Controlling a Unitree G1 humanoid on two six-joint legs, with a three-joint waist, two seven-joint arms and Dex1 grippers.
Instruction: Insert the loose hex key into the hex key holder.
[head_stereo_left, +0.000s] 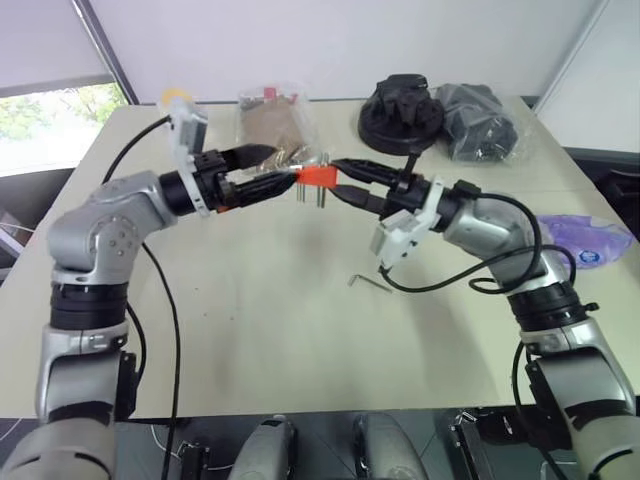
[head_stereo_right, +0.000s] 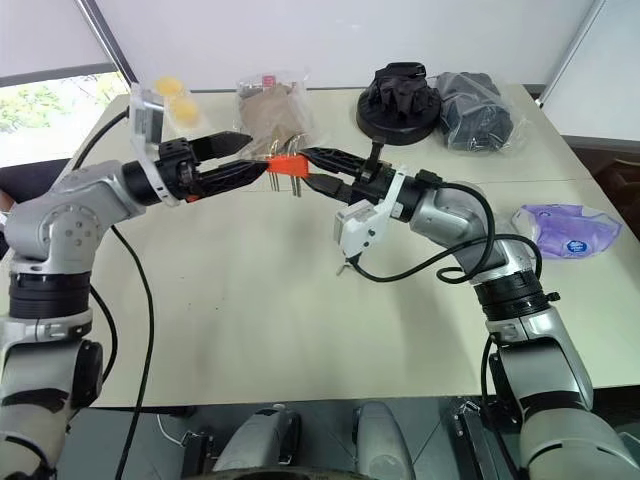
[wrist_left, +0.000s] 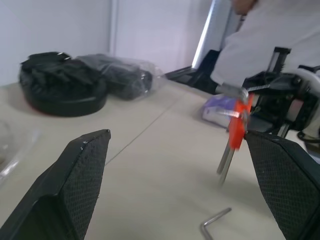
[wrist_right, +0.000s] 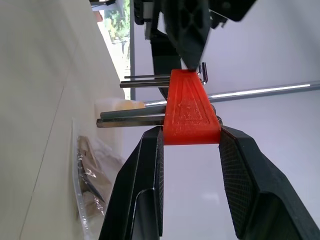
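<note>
A: What's the surface and the room like?

B: A pale beige table (head_stereo_left: 260, 330) with a seam across it, white walls behind, and a window at the far left with green outside. At the far edge sit a black round thing (head_stereo_left: 402, 112), a bagged dark bundle (head_stereo_left: 478, 122), a clear bag of brown stuff (head_stereo_left: 275, 125) and something yellow (head_stereo_right: 172, 95). A purple packet (head_stereo_right: 566, 228) lies on the right. A person in white shows in the left wrist view.

A: Any writing?

B: None I can read.

A: The holder?

B: Red-orange, ridged, grey keys sticking out of one side. The holder (wrist_right: 190, 111) is up off the table, pinched between the right gripper (wrist_right: 191, 142)'s two fingers.

A: And the left gripper?

B: The left gripper (head_stereo_left: 282, 168) is spread wide, holding nothing, its tips right by the holder.

A: The loose key?

B: The key (head_stereo_left: 369, 282) is a thin grey L, flat on the table under the right forearm.
</note>
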